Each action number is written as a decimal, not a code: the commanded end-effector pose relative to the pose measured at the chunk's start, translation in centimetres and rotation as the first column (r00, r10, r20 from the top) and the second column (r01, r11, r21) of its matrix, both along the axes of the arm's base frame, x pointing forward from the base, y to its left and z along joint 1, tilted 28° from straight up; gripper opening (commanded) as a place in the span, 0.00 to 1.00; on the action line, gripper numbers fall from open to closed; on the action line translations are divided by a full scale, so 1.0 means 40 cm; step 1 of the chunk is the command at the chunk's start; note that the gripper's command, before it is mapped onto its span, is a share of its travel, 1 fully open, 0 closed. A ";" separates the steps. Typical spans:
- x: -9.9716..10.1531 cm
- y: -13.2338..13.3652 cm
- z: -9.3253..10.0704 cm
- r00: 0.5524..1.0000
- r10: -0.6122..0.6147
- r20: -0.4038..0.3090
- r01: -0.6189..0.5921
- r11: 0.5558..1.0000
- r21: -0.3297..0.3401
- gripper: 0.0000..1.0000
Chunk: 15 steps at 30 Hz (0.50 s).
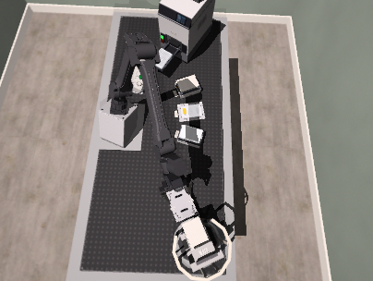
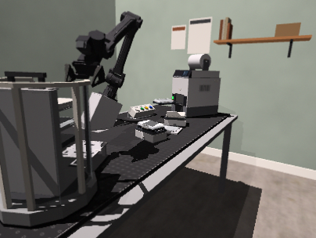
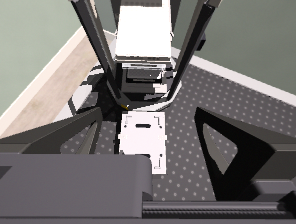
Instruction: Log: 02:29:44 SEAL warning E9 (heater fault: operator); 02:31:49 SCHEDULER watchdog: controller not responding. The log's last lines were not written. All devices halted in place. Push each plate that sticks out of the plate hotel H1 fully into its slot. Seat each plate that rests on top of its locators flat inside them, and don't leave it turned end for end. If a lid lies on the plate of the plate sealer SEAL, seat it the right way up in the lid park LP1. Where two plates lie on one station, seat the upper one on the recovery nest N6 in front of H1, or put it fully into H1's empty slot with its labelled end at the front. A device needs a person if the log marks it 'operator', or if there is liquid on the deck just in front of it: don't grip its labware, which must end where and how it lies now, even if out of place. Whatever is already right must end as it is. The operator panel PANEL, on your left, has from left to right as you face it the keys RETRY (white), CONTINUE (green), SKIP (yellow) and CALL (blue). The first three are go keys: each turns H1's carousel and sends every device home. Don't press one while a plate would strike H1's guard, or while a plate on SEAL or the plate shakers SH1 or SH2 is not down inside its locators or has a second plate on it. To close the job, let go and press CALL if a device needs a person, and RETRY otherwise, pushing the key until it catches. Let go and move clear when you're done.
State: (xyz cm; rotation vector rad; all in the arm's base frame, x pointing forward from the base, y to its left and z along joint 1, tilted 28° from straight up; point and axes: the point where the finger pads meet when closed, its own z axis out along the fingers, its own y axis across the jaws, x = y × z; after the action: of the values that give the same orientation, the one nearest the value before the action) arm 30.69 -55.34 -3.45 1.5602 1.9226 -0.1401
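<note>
The tool (image 3: 150, 165) hangs released, its 2 fingers spread wide and gripping nothing, above the white recovery nest (image 3: 142, 140), which lies flat on the black dotted tabletop (image 3: 220, 100) with bare perforated surface on both sides. Just beyond the nest stands the plate hotel (image 1: 200, 240), ringed by a pale guard (image 1: 177, 259); in the wrist view 2 of its dark posts (image 3: 97, 45) frame the slot front, where 1 white plate (image 3: 145, 30) shows at the top, and whether it sticks out I cannot tell. The hotel sits at the tabletop's near end, close to the edge, so room there is tight.

Farther along, the arm (image 1: 154, 106) stretches over open deck from its grey pedestal (image 1: 113, 127). Beside it run 3 stations in a row: 1 nearest (image 1: 191, 135), 1 with a yellow mark (image 1: 191, 111), 1 darker (image 1: 188, 85). The panel (image 2: 144, 109) shows 4 keys. At the far end stands 1 sealer (image 1: 185, 23), its tray (image 1: 167, 57) drawn out toward the arm.
</note>
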 end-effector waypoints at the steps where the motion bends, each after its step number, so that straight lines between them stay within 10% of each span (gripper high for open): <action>1: 0.042 -0.015 0.069 0.996 -0.041 0.075 0.048 0.994 -0.098 1.00; 8: 0.036 -0.091 0.131 0.992 -0.068 0.109 0.085 0.984 -0.158 1.00; 15: 0.027 -0.070 0.092 0.993 -0.070 0.090 0.081 0.989 -0.124 1.00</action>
State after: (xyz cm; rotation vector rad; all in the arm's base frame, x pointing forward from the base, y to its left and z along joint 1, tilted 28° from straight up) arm 31.39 -55.52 -2.74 1.5495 1.8210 -0.1925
